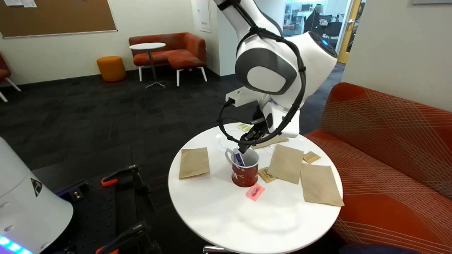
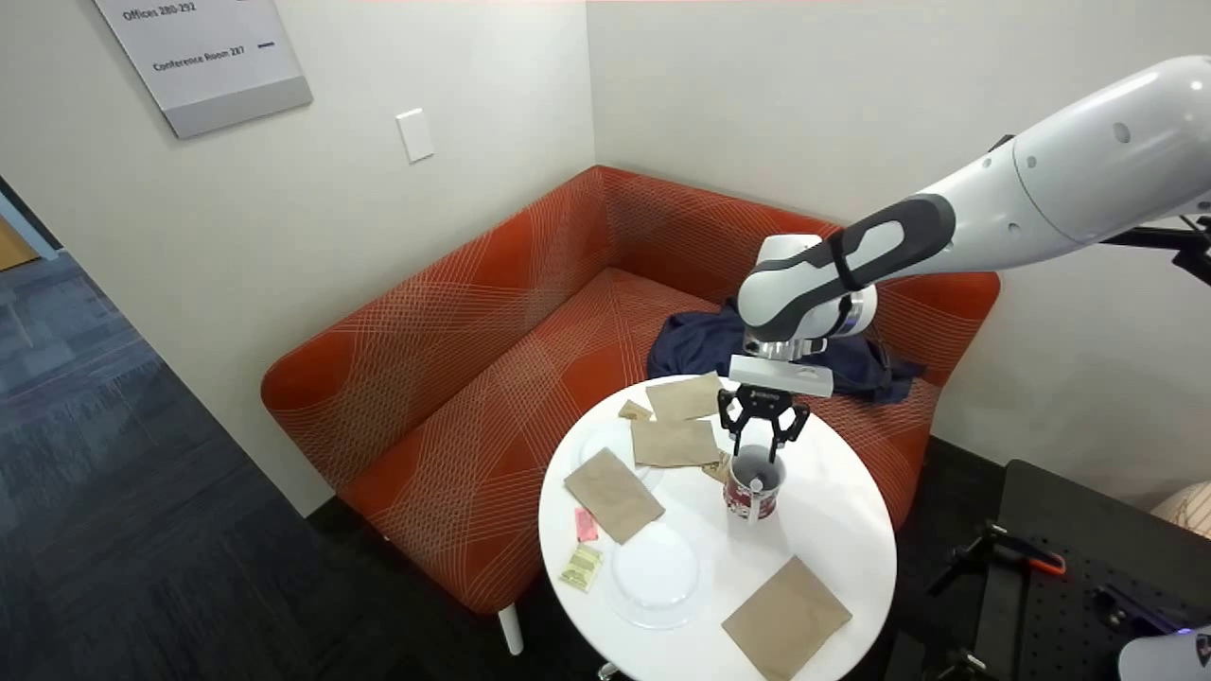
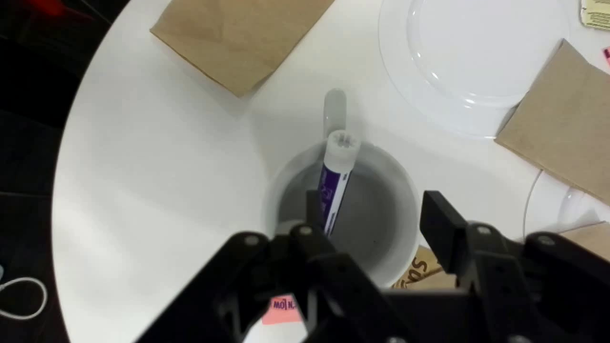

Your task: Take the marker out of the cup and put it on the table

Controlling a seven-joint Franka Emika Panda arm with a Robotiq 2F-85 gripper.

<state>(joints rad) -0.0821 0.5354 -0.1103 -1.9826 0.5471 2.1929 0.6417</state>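
Observation:
The dark red mug (image 1: pixel 244 175) stands upright on the round white table (image 1: pixel 212 208); it also shows in an exterior view (image 2: pixel 738 499) and from above in the wrist view (image 3: pixel 381 190). The marker (image 3: pixel 335 188), purple with a white end, leans inside the mug toward the handle side, its white end above the rim. It also shows in an exterior view (image 1: pixel 239 158). My gripper (image 3: pixel 374 209) is open and empty just above the mug. In the wrist view its left finger overlaps the marker's lower part; I cannot tell if they touch. The right finger appears by the mug's rim.
Several tan paper squares (image 1: pixel 286 164) and clear plates (image 2: pixel 655 565) lie on the table. A pink packet (image 1: pixel 255 192) and a tan packet (image 1: pixel 266 175) lie beside the mug. An orange-red sofa (image 2: pixel 530 350) stands against the table's far side.

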